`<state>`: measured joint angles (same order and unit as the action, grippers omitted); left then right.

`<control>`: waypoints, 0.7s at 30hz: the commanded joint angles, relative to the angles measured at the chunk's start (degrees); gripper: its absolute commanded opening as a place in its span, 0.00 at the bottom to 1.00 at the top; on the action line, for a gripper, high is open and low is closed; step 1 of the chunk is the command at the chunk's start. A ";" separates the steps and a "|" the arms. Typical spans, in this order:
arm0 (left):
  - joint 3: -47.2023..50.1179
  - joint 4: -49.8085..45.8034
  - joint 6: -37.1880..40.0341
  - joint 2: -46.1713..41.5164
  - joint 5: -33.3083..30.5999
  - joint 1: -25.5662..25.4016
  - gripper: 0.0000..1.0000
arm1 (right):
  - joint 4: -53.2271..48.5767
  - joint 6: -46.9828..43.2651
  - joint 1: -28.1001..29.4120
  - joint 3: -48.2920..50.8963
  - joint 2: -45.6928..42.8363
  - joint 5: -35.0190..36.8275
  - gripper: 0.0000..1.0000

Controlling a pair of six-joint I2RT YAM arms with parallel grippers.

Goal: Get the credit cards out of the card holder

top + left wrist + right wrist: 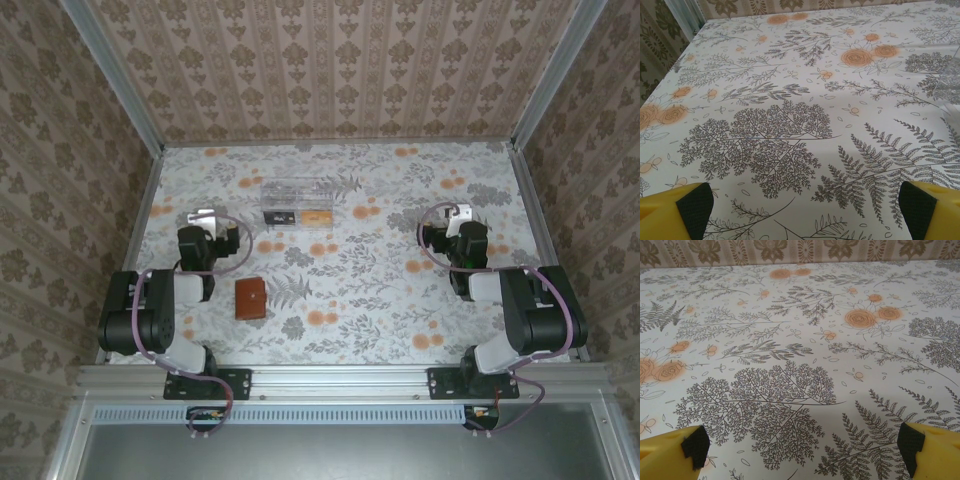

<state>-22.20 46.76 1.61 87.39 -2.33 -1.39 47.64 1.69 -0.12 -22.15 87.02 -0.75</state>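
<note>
Plainly, my left hand (805, 210), near the shut rust-brown leather card holder (251, 299) hiding its inside, and right hand (802, 447) gape apart.

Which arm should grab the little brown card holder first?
The left one. The left pincer is open and sits close to the card holder, on the same side. The right pincer, also open, is much farther away on the other side.
</note>
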 commanded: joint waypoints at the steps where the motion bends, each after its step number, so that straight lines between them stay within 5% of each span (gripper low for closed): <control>1: -3.01 -3.07 0.76 -1.51 0.64 0.55 1.00 | 1.82 -0.37 -0.23 -0.90 0.45 -1.18 1.00; 6: -19.53 -36.87 -3.84 -8.97 -7.79 0.46 1.00 | -9.92 -0.16 0.54 -3.31 -9.07 2.81 1.00; 9: -27.15 -50.81 -15.27 -11.08 -15.18 0.51 1.00 | -21.89 6.36 0.93 -7.90 -16.71 5.63 1.00; 14: -31.64 -64.54 -33.07 -17.02 -5.41 0.77 1.00 | -32.38 20.37 0.91 -13.17 -24.79 1.89 1.00; 21: -18.20 -63.57 -39.07 -31.22 3.50 -0.63 1.00 | -39.58 34.32 0.96 -13.62 -32.31 -5.09 1.00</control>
<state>-44.69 -11.29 -31.24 60.31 -3.33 -1.19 15.09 26.89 0.54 -35.70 56.31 -0.89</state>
